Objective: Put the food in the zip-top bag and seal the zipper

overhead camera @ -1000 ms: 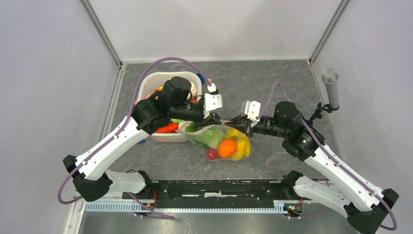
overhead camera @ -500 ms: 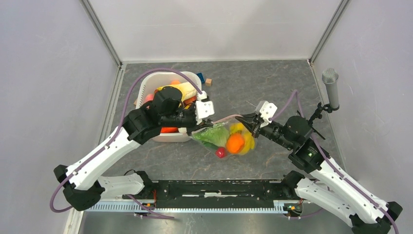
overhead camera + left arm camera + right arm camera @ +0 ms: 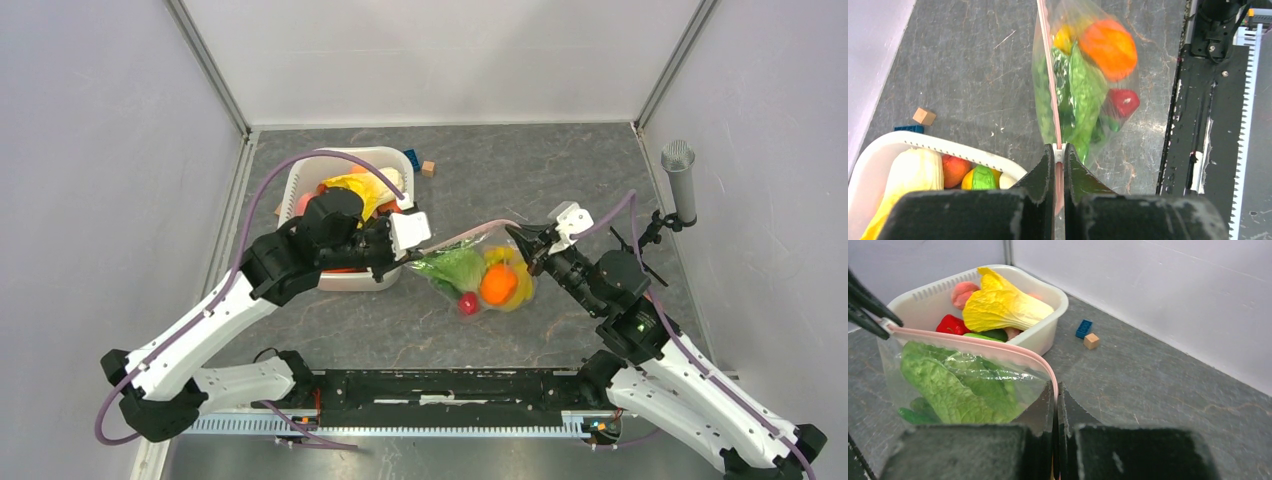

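Observation:
The zip-top bag (image 3: 480, 278) hangs between my two grippers, held by its top edge. It holds a green leafy vegetable (image 3: 1080, 95), an orange fruit (image 3: 1108, 47), a red fruit (image 3: 1123, 101) and yellow pieces. The pink zipper (image 3: 470, 236) runs taut between the grippers. My left gripper (image 3: 418, 252) is shut on the zipper's left end at a small white slider (image 3: 1059, 152). My right gripper (image 3: 527, 240) is shut on the zipper's right end (image 3: 1055, 385). In the right wrist view the zipper (image 3: 973, 342) tops the bag (image 3: 968, 380).
A white tub (image 3: 300, 190) at the left holds more toy food, among it a yellow-leaved cabbage (image 3: 1003, 307) and red and orange pieces. A blue block (image 3: 411, 158) and a wooden block (image 3: 428, 168) lie just right of its back corner. A grey cylinder on a stand (image 3: 679, 180) stands at the right wall.
The two grippers have moved apart along the zipper, left one leftward, right one rightward, and the strip between them is now longer and taut. The bag has shifted a little right.

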Controlling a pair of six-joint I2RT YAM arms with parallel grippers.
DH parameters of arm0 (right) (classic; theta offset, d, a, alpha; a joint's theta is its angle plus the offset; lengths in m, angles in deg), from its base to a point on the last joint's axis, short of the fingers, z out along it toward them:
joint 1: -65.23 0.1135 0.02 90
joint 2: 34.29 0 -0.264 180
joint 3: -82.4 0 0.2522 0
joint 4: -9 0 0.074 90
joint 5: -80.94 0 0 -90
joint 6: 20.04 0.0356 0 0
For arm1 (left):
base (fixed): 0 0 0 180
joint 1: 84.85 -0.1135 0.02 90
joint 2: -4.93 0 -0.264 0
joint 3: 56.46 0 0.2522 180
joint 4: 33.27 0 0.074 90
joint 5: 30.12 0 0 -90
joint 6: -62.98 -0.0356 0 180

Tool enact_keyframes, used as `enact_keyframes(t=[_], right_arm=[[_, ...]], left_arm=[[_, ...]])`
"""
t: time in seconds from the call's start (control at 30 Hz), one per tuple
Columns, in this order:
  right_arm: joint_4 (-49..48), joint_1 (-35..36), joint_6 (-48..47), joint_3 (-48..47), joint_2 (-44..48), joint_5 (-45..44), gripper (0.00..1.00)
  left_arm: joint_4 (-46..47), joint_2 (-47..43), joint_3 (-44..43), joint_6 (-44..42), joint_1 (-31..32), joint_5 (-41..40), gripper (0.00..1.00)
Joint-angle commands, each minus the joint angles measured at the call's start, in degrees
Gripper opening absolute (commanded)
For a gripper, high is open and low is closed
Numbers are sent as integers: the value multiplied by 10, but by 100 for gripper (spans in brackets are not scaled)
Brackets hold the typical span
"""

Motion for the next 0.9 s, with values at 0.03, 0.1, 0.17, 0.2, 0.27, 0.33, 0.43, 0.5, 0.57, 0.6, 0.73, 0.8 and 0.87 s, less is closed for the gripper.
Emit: enact_keyframes(t=[0.03,0.1,0.17,0.2,0.27,0.33,0.43,0.5,0.57,0.6,0.73,0.8,0.87], right_arm=[[-54,-7,15,2,19,-120,0],[-54,-7,18,3,19,-125,0],[-58,-8,21,5,18,-131,0],[-62,-7,22,6,18,-135,0],[-64,-8,22,7,16,-144,0],[-62,-7,22,5,14,-146,0],[-69,-7,37,9,14,-148,0],[-74,-7,37,10,11,-144,0],[-74,-7,33,6,3,-127,0],[-74,-7,31,4,-3,-119,0],[-79,-7,42,3,-24,-111,0],[-84,-7,43,3,-30,-113,0],[-89,-7,42,-2,-39,-115,0]], left_arm=[[-30,-32,18,11,-4,-29,2],[-30,-42,26,13,-5,-34,2],[-30,-49,33,15,-6,-39,2],[-30,-53,36,15,-6,-42,2],[-30,-60,42,15,-8,-48,2],[-29,-66,49,15,-11,-52,2],[-33,-69,53,16,-16,-61,2],[-31,-73,54,21,-21,-55,4],[-13,-80,62,34,-22,-52,22],[-1,-83,67,42,-23,-52,41],[36,-87,80,81,-25,-63,78],[47,-94,87,100,-28,-77,89],[66,-110,100,121,-32,-108,98]])
